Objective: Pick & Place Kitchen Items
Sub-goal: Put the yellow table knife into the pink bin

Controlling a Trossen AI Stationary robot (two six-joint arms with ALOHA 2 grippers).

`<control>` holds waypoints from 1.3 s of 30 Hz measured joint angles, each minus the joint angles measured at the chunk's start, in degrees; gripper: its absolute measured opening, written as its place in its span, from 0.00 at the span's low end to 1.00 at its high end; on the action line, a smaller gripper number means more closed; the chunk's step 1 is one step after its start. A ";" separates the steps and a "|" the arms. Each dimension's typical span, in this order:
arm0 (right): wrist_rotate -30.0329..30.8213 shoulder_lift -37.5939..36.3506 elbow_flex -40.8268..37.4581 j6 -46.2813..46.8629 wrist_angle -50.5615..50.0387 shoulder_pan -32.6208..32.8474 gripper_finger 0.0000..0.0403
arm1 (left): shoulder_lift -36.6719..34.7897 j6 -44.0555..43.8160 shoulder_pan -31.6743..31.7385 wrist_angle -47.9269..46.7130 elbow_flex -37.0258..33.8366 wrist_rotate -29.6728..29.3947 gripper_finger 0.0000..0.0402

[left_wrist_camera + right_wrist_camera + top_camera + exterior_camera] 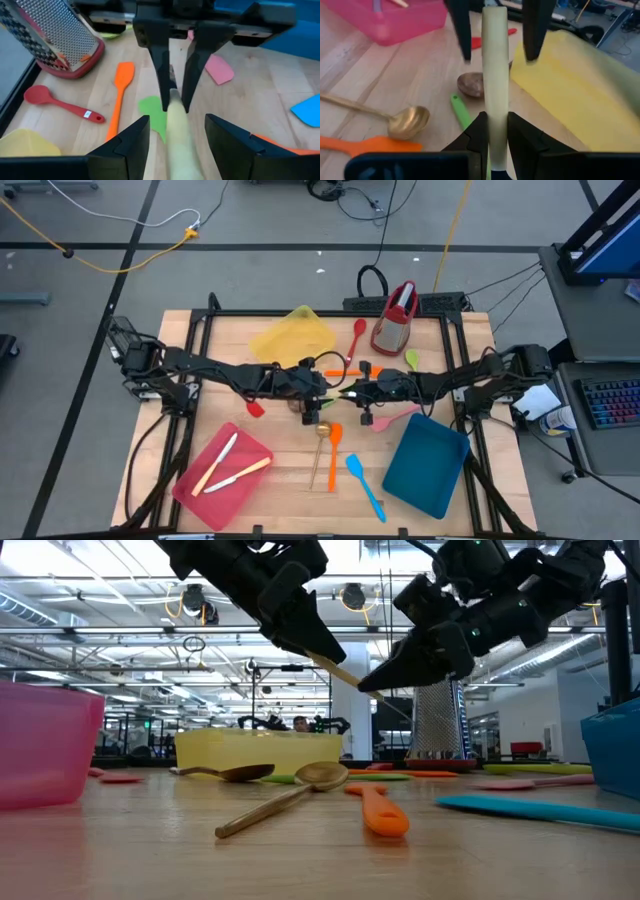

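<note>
You have a handover in mid-air above the table's middle. The pale handle [495, 75] runs lengthwise between the two grippers, its long axis along the line joining them, held clear of the wood.

The right gripper [493, 131] is pinched tight on its end of the handle. The left gripper [172, 137] stands spread wide around the other end, fingers off it on both sides, so the right arm seems to carry it alone.

Below lie a brass spoon [290, 790] and an orange spatula [380, 810]. Farther out, the pink tray [222, 472] holds two pale utensils; that is my guess for the drop.
</note>
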 joint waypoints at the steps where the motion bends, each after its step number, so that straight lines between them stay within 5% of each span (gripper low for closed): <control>1: 0.02 0.00 0.90 -0.57 -1.32 0.14 0.12 | 0.00 -0.05 0.22 -0.10 0.00 -0.02 0.48; 11: 0.25 0.00 3.61 -1.14 -5.66 0.30 0.12 | 0.00 0.67 0.51 -1.85 0.00 -0.85 0.46; 25: 0.42 0.00 3.61 -1.03 -4.68 -0.11 0.12 | 0.00 1.11 0.49 -4.01 0.00 -0.84 0.20; 34: 0.25 0.00 3.61 -0.66 -4.80 -0.09 0.11 | 0.00 0.92 0.49 -3.91 0.00 -1.05 0.32; 39: 0.29 0.00 3.61 -0.60 -4.79 -0.09 0.11 | 0.00 0.90 0.49 -3.88 0.00 -1.05 0.29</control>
